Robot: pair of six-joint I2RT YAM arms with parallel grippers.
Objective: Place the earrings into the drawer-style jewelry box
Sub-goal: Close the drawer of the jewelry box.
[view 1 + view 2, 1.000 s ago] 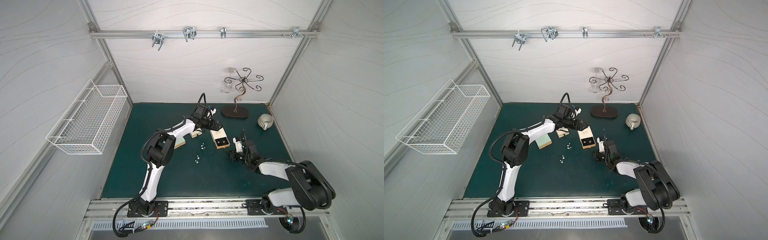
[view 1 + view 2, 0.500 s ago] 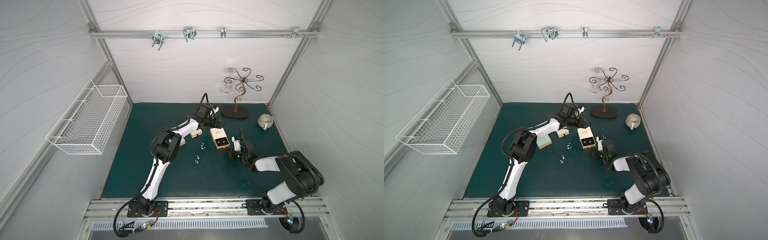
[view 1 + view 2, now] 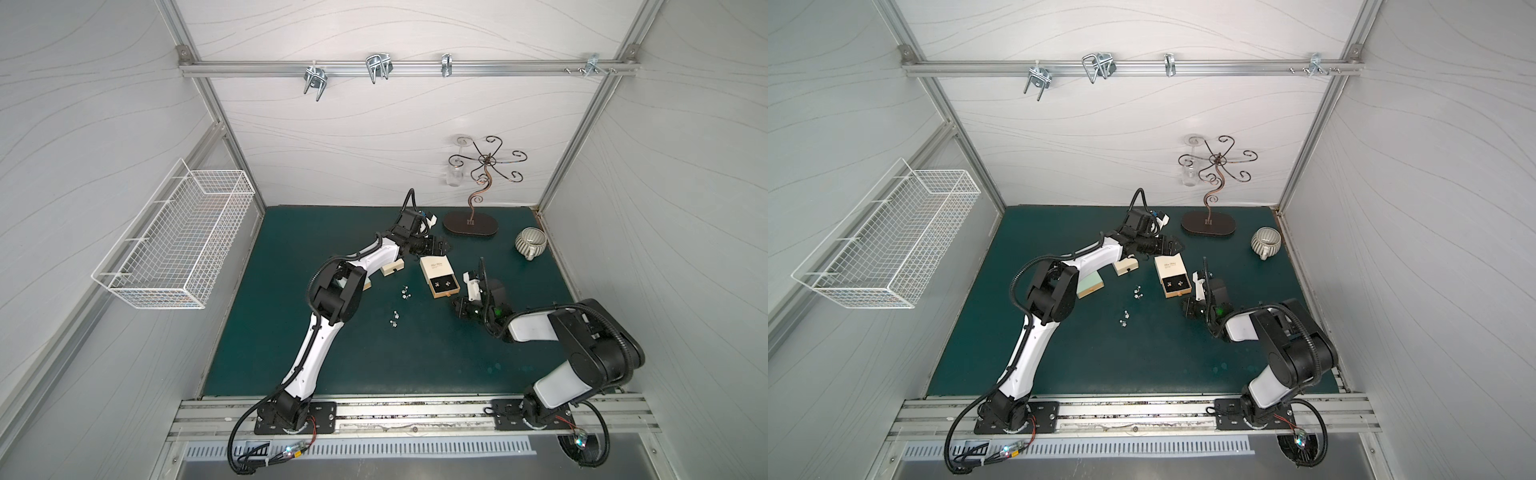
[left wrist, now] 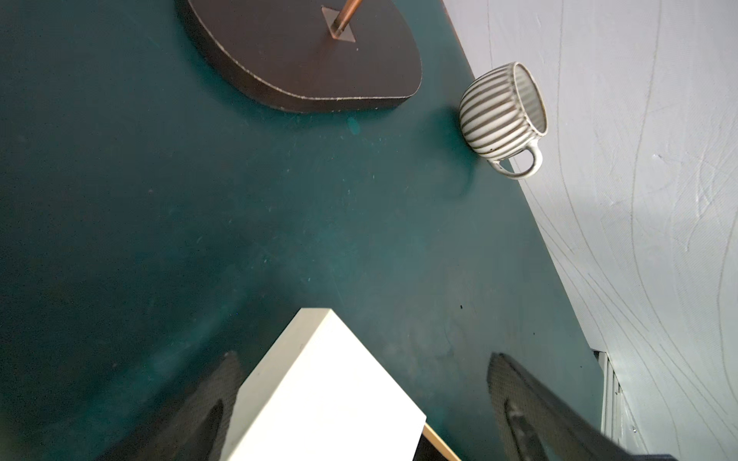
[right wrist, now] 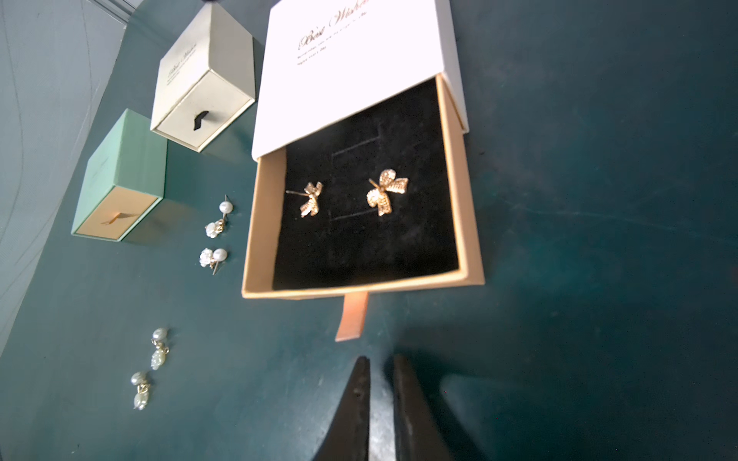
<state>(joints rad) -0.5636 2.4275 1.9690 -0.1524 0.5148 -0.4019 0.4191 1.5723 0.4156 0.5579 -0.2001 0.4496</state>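
Gleaming on black velvet in the kraft-card drawer point(image 5: 455, 179): two gold bow earrings point(image 5: 387, 195). Pearl pairs point(image 5: 210, 229) dot the tabletop point(image 5: 599, 239) beside it. Right fingers point(image 5: 355, 407) nearly pinched, empty; left fingers point(image 4: 523, 407) splayed wide, either side of its white sleeve point(image 4: 331, 379).

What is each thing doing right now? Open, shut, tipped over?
white box, drawer pulled out.
bow earrings, lying in that drawer.
cream box, shut.
green box, shut.
flower earrings, loose on the mat.
drop earrings, loose on the mat.
mug, standing upright.
left gripper, open around the white box's end.
right gripper, almost shut, empty.
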